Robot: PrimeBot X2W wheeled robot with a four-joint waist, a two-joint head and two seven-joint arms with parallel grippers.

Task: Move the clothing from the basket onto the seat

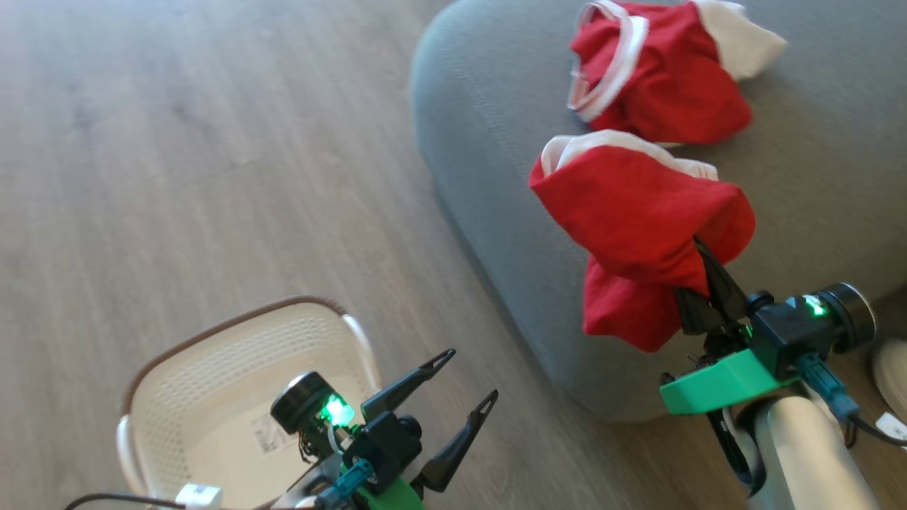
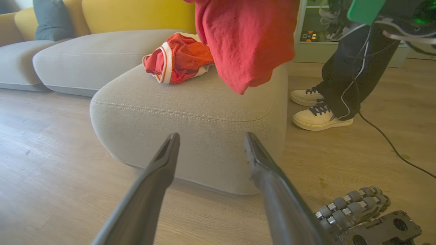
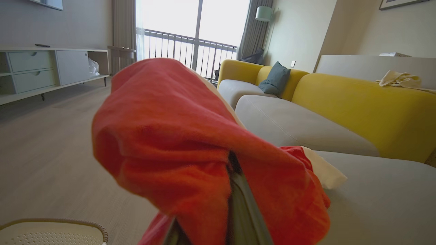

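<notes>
My right gripper point(image 1: 698, 273) is shut on a piece of red clothing point(image 1: 638, 227) that hangs bunched over its fingers above the front edge of the grey seat point(image 1: 496, 142). In the right wrist view this held clothing point(image 3: 177, 143) drapes over the fingers point(image 3: 245, 200). A second red garment with white trim point(image 1: 652, 71) lies on the seat farther back. The cream basket point(image 1: 212, 382) stands on the floor at lower left; its inside shows just a paper label. My left gripper point(image 1: 471, 375) stands open beside the basket, nothing between its fingers.
A person's legs and pale sneakers point(image 2: 320, 117) stand right of the seat, with a cable point(image 2: 391, 143) trailing on the wooden floor. Yellow sofa backrests point(image 3: 357, 109) rise behind the grey cushions. A low cabinet point(image 3: 44, 68) lines the far wall.
</notes>
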